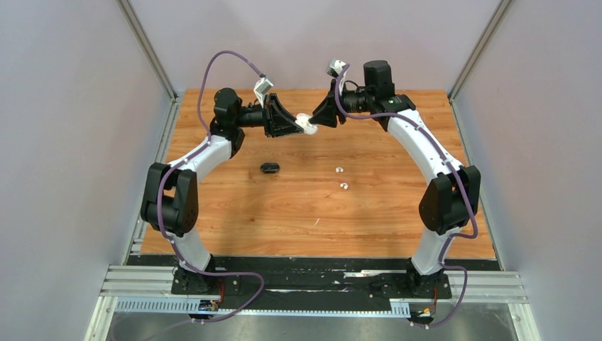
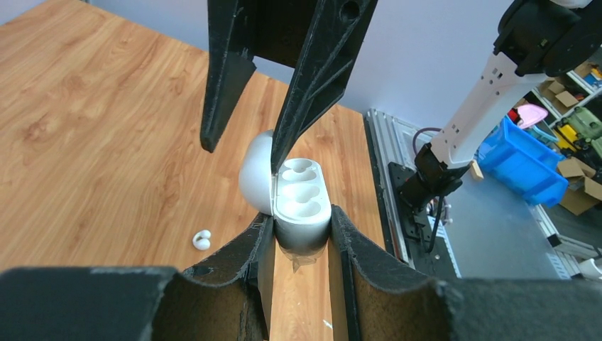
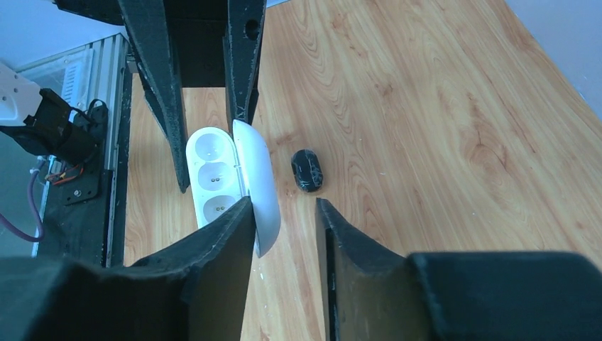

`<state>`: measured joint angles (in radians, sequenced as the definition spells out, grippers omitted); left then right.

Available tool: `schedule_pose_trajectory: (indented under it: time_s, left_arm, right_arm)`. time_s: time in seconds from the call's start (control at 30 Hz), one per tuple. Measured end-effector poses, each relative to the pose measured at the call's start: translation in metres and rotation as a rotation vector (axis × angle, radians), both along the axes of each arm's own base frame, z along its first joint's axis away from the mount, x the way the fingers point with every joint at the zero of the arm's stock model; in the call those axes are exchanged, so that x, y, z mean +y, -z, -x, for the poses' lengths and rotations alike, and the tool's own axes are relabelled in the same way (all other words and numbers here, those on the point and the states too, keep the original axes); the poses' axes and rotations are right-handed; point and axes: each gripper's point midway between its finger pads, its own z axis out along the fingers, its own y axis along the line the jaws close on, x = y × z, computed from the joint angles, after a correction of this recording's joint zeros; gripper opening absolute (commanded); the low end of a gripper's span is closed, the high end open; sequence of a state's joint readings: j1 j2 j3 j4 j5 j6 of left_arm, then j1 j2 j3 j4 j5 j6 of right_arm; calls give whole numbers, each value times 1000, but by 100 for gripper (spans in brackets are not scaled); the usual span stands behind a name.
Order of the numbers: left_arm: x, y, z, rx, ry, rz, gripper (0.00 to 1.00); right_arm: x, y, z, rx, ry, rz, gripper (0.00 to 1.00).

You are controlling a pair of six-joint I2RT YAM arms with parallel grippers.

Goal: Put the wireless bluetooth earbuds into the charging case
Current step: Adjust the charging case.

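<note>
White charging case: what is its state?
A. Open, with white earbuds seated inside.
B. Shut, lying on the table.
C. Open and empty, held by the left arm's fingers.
C: the white charging case sits clamped between the left fingers, lid swung open, its wells bare.

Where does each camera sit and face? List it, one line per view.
Top external: above and behind, looking down on the table; left arm and right arm show.
Left wrist: on the left arm, looking past the left gripper, clamped on the white case.
Right wrist: on the right arm, looking past the right gripper at the case's lid.
Shared: both wrists see the white case.
</note>
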<state>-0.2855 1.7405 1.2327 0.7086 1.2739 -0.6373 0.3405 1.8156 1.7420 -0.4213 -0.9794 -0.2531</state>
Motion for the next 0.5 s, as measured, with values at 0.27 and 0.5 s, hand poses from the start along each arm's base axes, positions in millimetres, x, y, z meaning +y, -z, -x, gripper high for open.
schedule_pose_trajectory:
  time_s: [0.27, 0.5]
  left_arm:
    - [1, 0, -4, 6, -18, 2, 0]
    - [2, 0, -5, 1, -25, 3, 0]
  right_arm:
    - [2, 0, 5, 1, -22, -4, 32]
    - [-3, -2, 8, 8, -14, -6, 33]
